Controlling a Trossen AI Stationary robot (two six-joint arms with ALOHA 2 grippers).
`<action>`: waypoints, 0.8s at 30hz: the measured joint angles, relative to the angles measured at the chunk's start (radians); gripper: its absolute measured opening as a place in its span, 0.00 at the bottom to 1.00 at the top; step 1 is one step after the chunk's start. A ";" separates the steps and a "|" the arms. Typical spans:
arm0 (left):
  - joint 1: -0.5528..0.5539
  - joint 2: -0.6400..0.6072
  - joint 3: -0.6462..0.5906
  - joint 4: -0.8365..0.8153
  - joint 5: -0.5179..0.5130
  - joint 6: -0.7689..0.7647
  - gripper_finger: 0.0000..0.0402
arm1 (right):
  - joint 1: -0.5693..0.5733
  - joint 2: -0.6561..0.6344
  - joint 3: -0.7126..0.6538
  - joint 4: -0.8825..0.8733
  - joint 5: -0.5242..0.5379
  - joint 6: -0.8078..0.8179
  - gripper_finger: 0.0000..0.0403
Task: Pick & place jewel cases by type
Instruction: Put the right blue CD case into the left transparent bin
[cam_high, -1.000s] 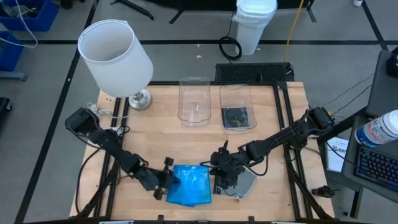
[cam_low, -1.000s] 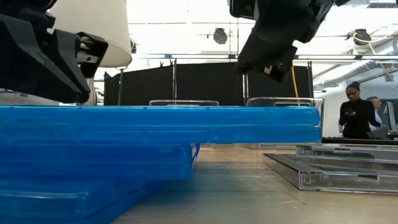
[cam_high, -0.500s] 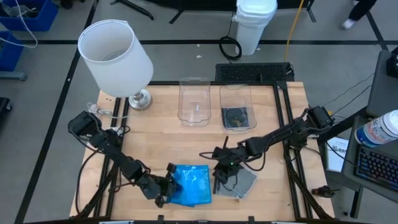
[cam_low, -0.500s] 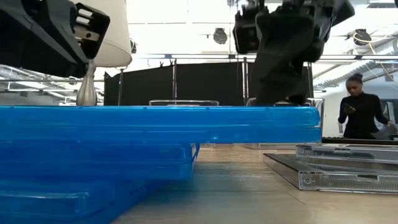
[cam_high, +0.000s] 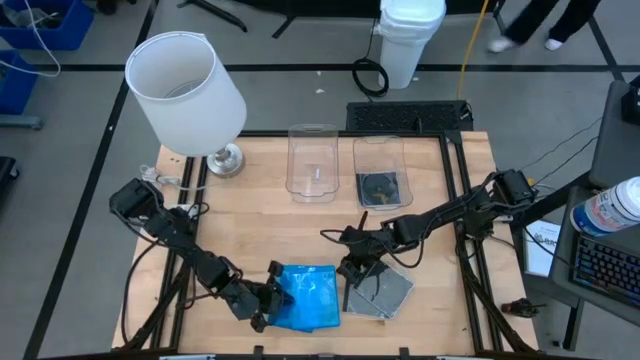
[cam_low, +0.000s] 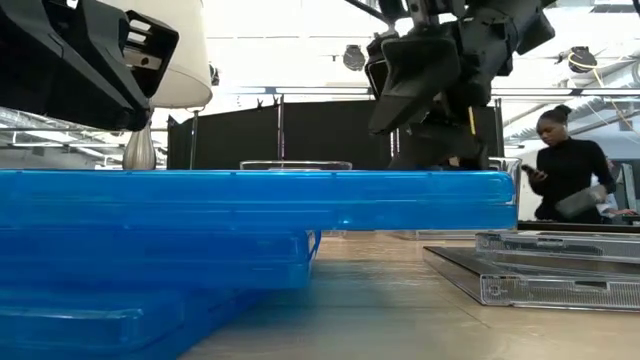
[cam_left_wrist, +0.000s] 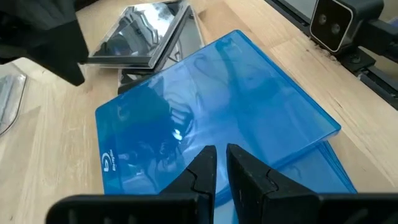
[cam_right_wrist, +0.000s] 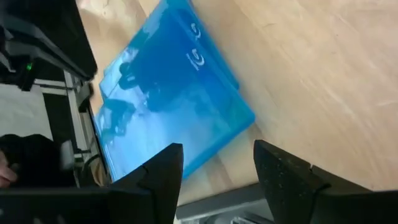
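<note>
Blue jewel cases (cam_high: 308, 297) lie stacked near the table's front edge, the top one askew (cam_left_wrist: 211, 106). Grey-clear jewel cases (cam_high: 388, 293) lie in a small pile to their right. My left gripper (cam_left_wrist: 216, 163) is shut, its fingertips over the left edge of the top blue case; the low view shows that hand clear above the stack (cam_low: 250, 200). My right gripper (cam_high: 352, 270) hangs open above the gap between the blue stack and the grey pile, slanting down, with nothing between its fingers (cam_right_wrist: 214, 180).
Two clear bins stand at the far middle; the left one (cam_high: 312, 160) has bare walls, the right one (cam_high: 382, 170) holds a dark-insert case. A white lamp (cam_high: 190, 85) stands at the far left. A person (cam_low: 570, 170) stands in the room beyond.
My right gripper has rolled about its own line, sunk toward the table and opened, above the inner edge of the grey pile. My left gripper has drawn back a little toward the near edge and risen off the blue stack. The cases have stayed where they were.
</note>
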 joint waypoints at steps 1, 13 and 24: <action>0.000 0.000 0.000 0.000 0.000 -0.001 0.12 | -0.002 0.006 0.000 0.001 0.000 0.007 0.46; 0.000 0.000 0.000 -0.021 -0.003 -0.006 0.12 | -0.009 0.095 -0.001 0.043 -0.038 0.063 0.46; -0.005 0.000 0.000 -0.053 0.004 -0.047 0.12 | -0.009 0.106 0.000 0.086 -0.033 0.049 0.46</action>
